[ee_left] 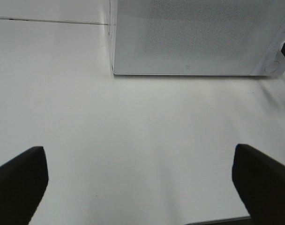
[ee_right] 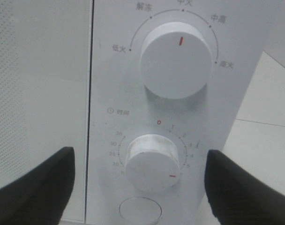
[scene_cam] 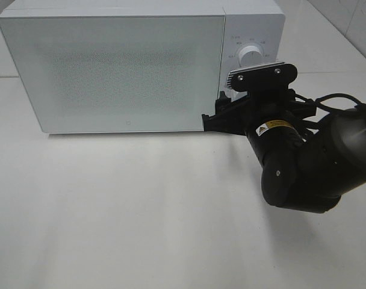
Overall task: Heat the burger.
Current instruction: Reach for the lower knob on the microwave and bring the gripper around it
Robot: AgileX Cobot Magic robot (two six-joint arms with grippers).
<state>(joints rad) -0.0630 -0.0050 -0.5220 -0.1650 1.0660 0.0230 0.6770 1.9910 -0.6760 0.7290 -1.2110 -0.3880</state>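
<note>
The burger is out of view. The white microwave (scene_cam: 117,66) stands at the back of the table with its door shut; the frosted door hides the inside. My right gripper (scene_cam: 214,119) is up against the control panel, low on the microwave's right side. In the right wrist view this gripper (ee_right: 140,154) is open, with one dark finger on either side of the lower timer knob (ee_right: 152,164) and neither touching it. The knob's red mark points to the lower right, away from the zero. My left gripper (ee_left: 140,187) hangs open over bare table, well in front of the microwave (ee_left: 194,37).
The upper power knob (ee_right: 176,58) has its red mark pointing straight up. A round button (ee_right: 140,211) sits below the timer knob. The white table (scene_cam: 141,205) stretches in front of the microwave, and the right arm's dark bulk (scene_cam: 303,162) fills its right side.
</note>
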